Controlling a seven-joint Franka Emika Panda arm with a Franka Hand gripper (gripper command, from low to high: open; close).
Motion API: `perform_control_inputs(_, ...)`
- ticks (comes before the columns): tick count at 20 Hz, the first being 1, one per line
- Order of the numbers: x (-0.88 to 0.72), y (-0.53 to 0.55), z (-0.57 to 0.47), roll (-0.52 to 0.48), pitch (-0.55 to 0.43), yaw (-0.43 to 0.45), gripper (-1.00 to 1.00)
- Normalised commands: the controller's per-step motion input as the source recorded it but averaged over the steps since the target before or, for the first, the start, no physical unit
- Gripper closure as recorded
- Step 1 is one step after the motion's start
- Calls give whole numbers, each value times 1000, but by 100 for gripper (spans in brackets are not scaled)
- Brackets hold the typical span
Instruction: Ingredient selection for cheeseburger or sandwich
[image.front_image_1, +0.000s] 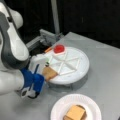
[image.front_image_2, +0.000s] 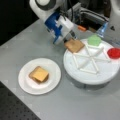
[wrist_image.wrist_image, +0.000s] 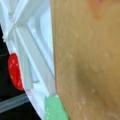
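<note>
Arm: the white Panda arm (image.front_image_1: 11, 50) fills a front view's left, its blue wrist reaching toward the tray.
End effector: the end effector (image.front_image_2: 69, 37) sits at the tray's edge, at about 10 o'clock of the tray in a front view; it is open near one edge of the bread square.
Bread square: the toast-brown bread square (image.front_image_2: 74, 45) lies over the tray's rim at the end effector's tips, tilted rather than flat in a compartment; in the wrist view it fills the right of the frame, very close to the camera.
Divided tray: the white round divided tray (image.front_image_2: 100, 75) stands on the grey desk (image.front_image_2: 37, 40), its ridges forming a star of compartments.
Green square: the green square (image.front_image_2: 94, 40) lies on the rim at about 12 o'clock of the tray in a front view.
Red disc: the red disc (image.front_image_2: 113, 53) lies at the tray's 2 o'clock edge in the same view.
Paper plate: the white paper plate (image.front_image_2: 53, 75) lies on the desk at 8 o'clock of the tray, apart from it.
Stack: the sandwich stack (image.front_image_2: 39, 74) lies on the plate, a yellow-orange cheese square on top with darker brown showing under it.
Step in hand, as a judgement: the second bread piece is being taken from the tray.
Doing it well: close the grip firmly on the thin edge, hold the piece level, and clear the tray's rim and ridges so it neither snags nor slips.
</note>
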Motion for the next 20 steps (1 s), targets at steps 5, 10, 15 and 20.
perform_control_inputs(5,206,-146,-5,202,39,80,-100)
perform_control_inputs(10,206,-138,-3,150,60,75,100)
perform_control_inputs(15,212,-132,-4,167,47,64,100)
perform_control_inputs(20,219,-141,7,165,46,56,100)
